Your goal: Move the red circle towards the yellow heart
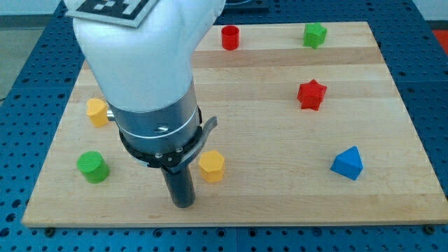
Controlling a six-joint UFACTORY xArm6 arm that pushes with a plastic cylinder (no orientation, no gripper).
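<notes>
The red circle (230, 37) stands near the board's top edge, just right of my arm's white housing. A yellow block (97, 112) sits at the view's left, partly hidden by the arm; its shape is hard to make out and it may be the heart. A yellow hexagon (211, 166) sits near the bottom centre. My tip (183, 204) rests on the board just left of and below the yellow hexagon, close to it but apart. It is far from the red circle.
A green star (315, 34) is at the top right and a red star (311, 94) below it. A blue triangle (347, 163) is at the lower right and a green circle (92, 166) at the lower left. The arm's body hides the board's upper left.
</notes>
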